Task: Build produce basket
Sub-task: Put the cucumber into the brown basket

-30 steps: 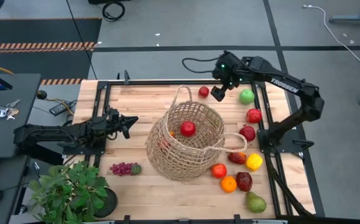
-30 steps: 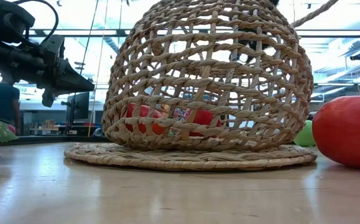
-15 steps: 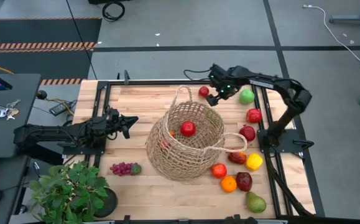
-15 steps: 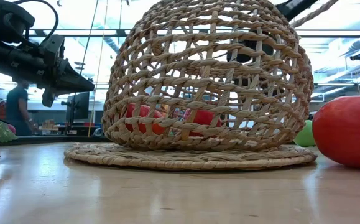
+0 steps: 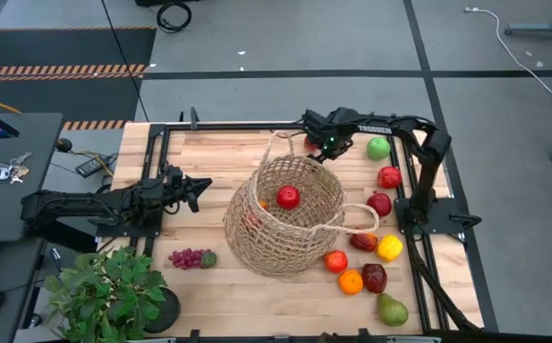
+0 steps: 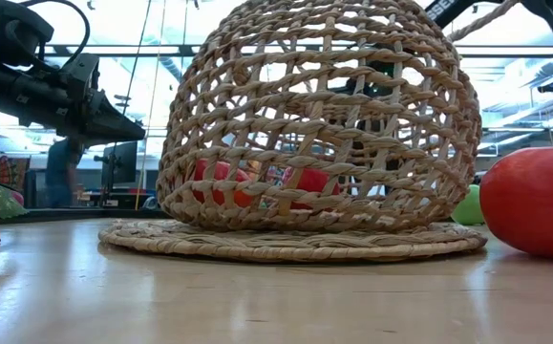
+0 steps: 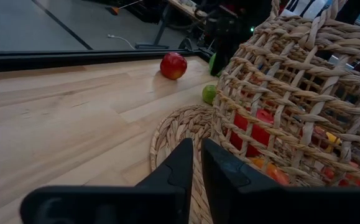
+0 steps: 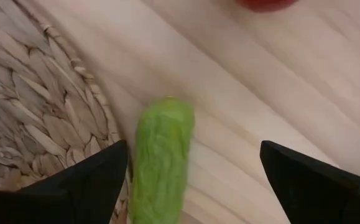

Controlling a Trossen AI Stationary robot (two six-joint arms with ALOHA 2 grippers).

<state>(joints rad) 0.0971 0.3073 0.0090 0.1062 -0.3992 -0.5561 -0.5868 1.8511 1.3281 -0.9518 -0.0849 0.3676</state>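
Note:
The tan straw basket (image 5: 290,214) stands mid-table on its wide woven base (image 6: 295,241), with a red apple (image 5: 288,197) and more produce inside. My right gripper (image 5: 327,148) points down, open, just beyond the basket's far side. Its fingers stand on either side of a small oblong green vegetable (image 8: 161,155) without touching it; the vegetable lies on the wood beside the woven base (image 8: 36,118). A red apple (image 7: 173,65) lies close by. My left gripper (image 5: 195,188) waits shut, left of the basket.
Loose produce lies along the table's right side: a green apple (image 5: 378,148), red and dark red fruits (image 5: 389,176), a yellow one (image 5: 388,248), an orange (image 5: 350,281) and a pear (image 5: 391,310). Purple grapes (image 5: 190,257) and a potted plant (image 5: 113,291) are near left.
My right gripper has come down toward the table and a little toward the basket's far side, its wrist rolling as the arm folded lower. It has stayed open. The basket and the produce have not moved.

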